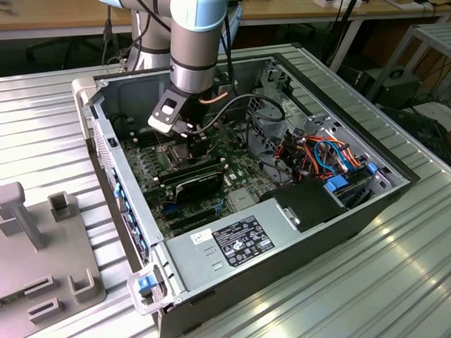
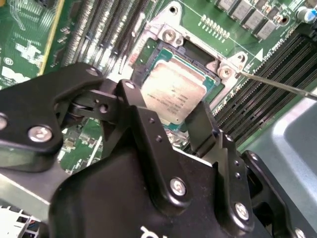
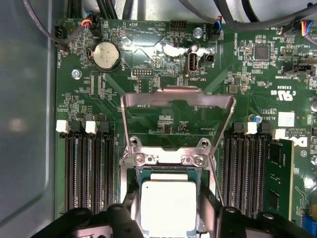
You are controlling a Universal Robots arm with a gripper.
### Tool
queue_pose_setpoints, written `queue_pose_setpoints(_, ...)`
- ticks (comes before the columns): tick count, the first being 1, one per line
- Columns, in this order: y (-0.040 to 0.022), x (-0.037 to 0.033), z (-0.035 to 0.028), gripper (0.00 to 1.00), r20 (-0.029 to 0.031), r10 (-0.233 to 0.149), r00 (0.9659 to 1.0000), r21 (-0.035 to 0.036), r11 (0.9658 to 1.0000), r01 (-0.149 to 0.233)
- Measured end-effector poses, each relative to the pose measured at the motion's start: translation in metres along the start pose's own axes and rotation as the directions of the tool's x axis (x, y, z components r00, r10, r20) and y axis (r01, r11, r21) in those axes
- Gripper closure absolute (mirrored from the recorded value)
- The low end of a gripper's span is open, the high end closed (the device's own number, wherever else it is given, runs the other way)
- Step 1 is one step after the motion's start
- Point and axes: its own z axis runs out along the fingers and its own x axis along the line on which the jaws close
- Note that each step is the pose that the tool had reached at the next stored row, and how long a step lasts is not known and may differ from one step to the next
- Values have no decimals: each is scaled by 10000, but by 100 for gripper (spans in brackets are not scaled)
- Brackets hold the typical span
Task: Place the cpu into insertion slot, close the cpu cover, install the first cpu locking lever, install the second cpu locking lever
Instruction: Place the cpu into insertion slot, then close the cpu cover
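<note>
Tool: down inside the open computer case, upper middle of the exterior view. In both wrist views it straddles the cpu. Whether it clamps the chip or stands loose around it cannot be told.
Arm: grey and light blue, reaching down into the case from the top of the exterior view.
Cpu: silver top face up, lying level within the insertion slot's frame, directly under the tool.
Insertion slot: set in the green motherboard, between two banks of memory slots.
Cpu cover: open, its silver frame swung up and away from the socket on its hinge, with bare board showing through the window.
Locking lever: a thin silver rod running out from a corner of the socket over the memory slots.
Memory slots: long and black, flanking the socket on both sides.
Motherboard: green, with a round coin cell beyond the raised cover.
Computer case: lying open on its side at the centre of the exterior view.
Bench: ribbed metal, carrying the case.
Grey fixture: on the bench at the exterior view's left, well apart from the case.
</note>
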Motion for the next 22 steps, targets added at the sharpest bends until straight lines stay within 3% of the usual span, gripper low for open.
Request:
queue_pose_setpoints(3,0,0,-1,39,5,-1,10000,2,10000,1)
queue_pose_setpoints(4,1,-2,-88,39,5,-1,10000,11,10000,1)
queue_pose_setpoints(5,2,-4,-189,39,6,-2,10000,65,10000,2)
queue_pose_setpoints(6,10,-2,-227,59,26,-3,10000,122,9999,3)
queue_pose_setpoints(7,10,-2,-227,65,26,-4,10000,124,9999,4)
queue_pose_setpoints(8,10,-2,-227,77,26,-4,10000,124,9999,3)
queue_pose_setpoints(11,10,-3,-228,89,27,-4,10000,125,9999,3)
queue_pose_setpoints(22,10,-4,-285,89,41,-4,10000,130,9999,4)
